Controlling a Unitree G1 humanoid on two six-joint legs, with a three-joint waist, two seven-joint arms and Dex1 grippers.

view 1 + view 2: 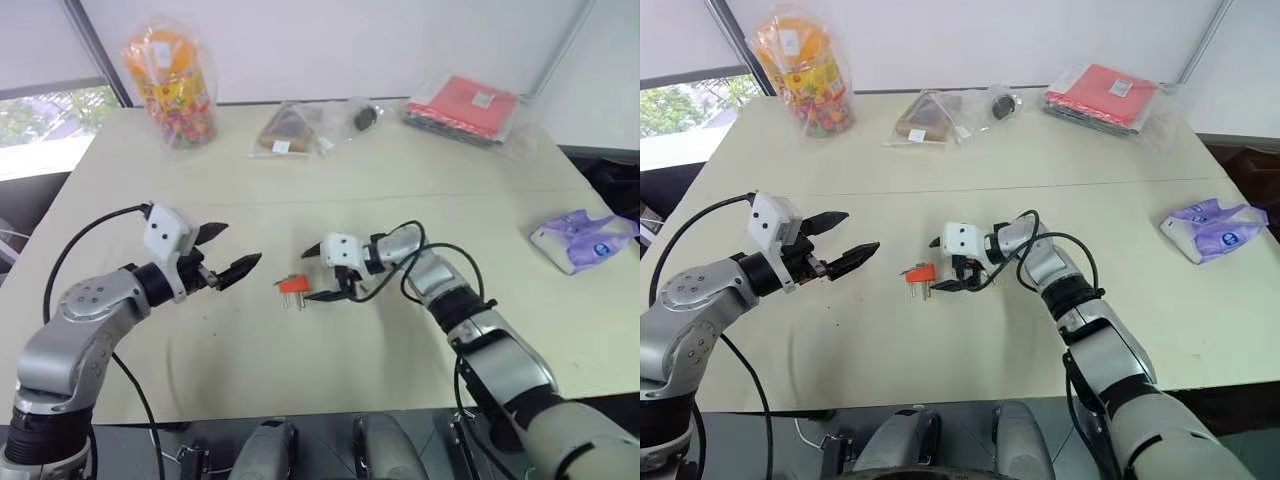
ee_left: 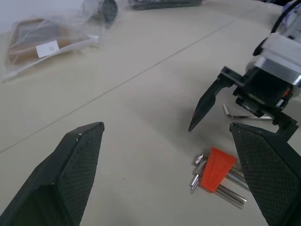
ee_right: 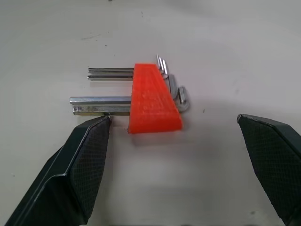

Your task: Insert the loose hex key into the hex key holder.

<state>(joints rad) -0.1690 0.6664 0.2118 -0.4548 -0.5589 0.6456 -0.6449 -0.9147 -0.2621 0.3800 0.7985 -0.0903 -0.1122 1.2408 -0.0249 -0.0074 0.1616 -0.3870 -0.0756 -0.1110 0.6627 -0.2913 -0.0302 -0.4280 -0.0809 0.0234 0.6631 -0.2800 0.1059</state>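
On the table before us, the hex key holder lies near centre. Our left gripper hangs at its nine o'clock, our right gripper just beside it at three. At twelve lie a sandwich packet and a flat packet; a snack bag stands at eleven, a tissue pack at three.

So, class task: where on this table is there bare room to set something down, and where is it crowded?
Free: the wide band of table between the far row and the grippers, and the near strip before the holder. Crowded: the centre, where the right gripper and left gripper flank the holder, and the far edge with the snack jar, clear packets and red packet.
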